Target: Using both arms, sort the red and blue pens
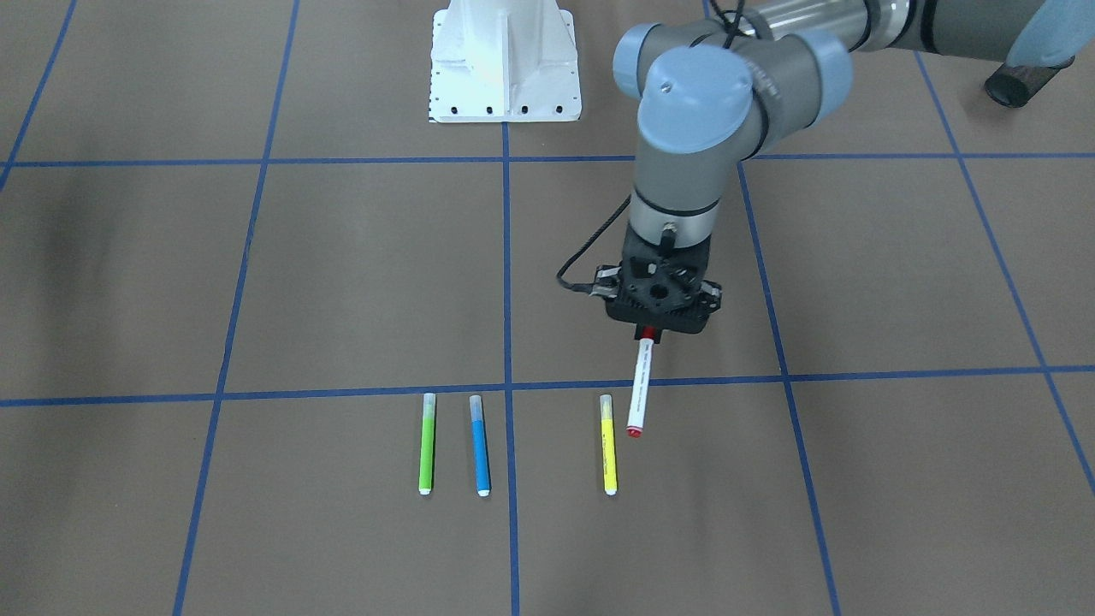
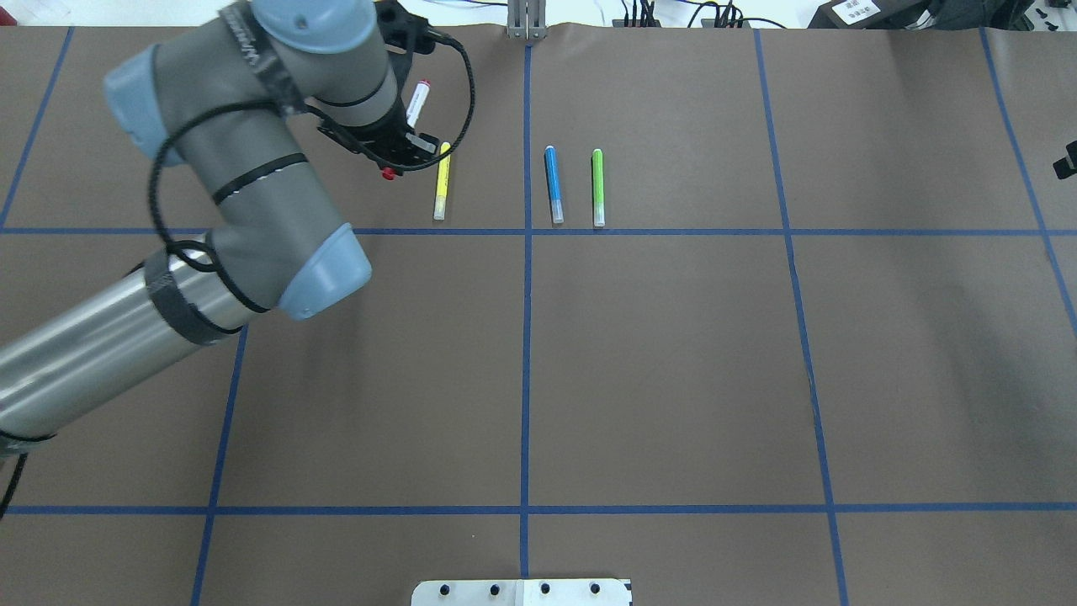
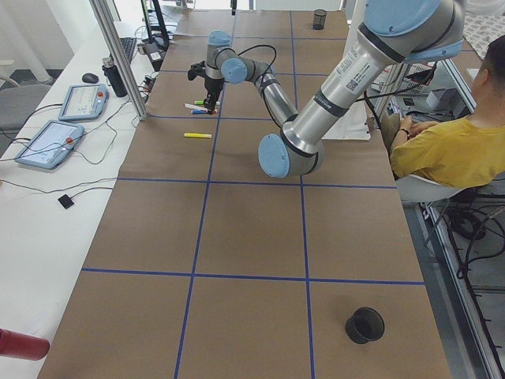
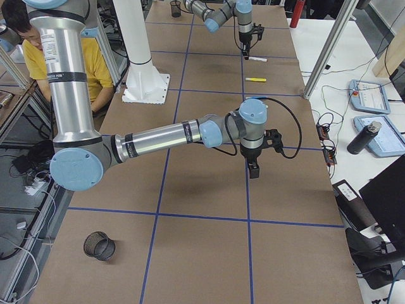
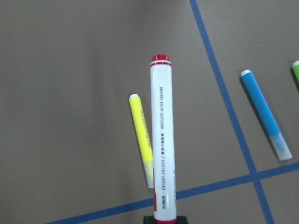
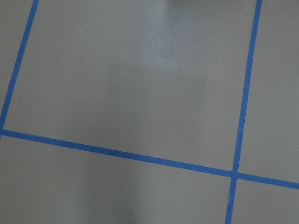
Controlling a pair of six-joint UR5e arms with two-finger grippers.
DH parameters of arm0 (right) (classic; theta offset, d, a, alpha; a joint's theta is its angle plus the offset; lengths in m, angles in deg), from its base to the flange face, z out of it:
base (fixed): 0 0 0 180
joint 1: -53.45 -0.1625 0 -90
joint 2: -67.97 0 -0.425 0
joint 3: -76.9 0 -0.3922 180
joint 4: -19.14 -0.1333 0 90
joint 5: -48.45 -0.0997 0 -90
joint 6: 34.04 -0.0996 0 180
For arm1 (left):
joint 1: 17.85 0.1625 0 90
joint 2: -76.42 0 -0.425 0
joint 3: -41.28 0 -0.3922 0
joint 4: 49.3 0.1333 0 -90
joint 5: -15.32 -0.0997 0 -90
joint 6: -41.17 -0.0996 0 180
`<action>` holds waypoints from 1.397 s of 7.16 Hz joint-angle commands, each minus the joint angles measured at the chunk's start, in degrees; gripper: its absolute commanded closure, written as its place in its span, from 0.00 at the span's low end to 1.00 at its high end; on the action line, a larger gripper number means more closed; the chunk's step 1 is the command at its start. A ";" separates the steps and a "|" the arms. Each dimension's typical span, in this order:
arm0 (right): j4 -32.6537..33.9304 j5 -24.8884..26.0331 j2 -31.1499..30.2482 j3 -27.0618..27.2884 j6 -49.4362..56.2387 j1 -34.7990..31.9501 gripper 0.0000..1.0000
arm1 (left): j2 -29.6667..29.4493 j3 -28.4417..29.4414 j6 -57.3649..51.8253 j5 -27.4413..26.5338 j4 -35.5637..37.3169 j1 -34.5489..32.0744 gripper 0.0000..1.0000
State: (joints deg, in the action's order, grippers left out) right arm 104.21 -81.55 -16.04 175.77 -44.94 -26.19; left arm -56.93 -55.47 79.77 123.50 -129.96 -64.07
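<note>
Near the tabletop's [image 1: 342,282] edge farthest from the robot's base, the red pen [image 1: 640,387] is clamped by its red cap in the left pincer [image 1: 648,330]. Its white barrel slants out over the tabletop, and the red-banded free end is in the air, well above the yellow pen's level. The blue pen [image 1: 480,445] lies flat, close beside the green pen [image 1: 426,443], with a blue tape line [image 1: 511,445] between it and the yellow one. The left arm [image 1: 684,171] reaches down over the red pen. The right arm [image 4: 158,136] stretches over another square, well apart from the pens. The right pincer [image 4: 253,168] points downward, and I cannot tell whether it is open or closed.
</note>
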 commanded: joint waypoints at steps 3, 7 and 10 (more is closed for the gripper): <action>0.00 0.00 -0.20 0.09 0.09 0.00 0.00 | 9.99 -24.40 -13.05 0.01 26.05 -7.99 1.00; 0.00 -0.09 -0.20 0.26 -0.43 0.00 0.00 | 23.89 -35.50 -32.75 2.72 32.91 -23.09 1.00; -0.09 -0.09 -0.28 0.52 -3.52 0.00 0.00 | 40.64 -36.76 -48.83 15.69 32.76 -40.91 1.00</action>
State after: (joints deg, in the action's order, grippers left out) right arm 104.19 -81.63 -16.31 176.18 -47.81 -26.18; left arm -23.29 -92.15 37.26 133.31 -97.12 -97.25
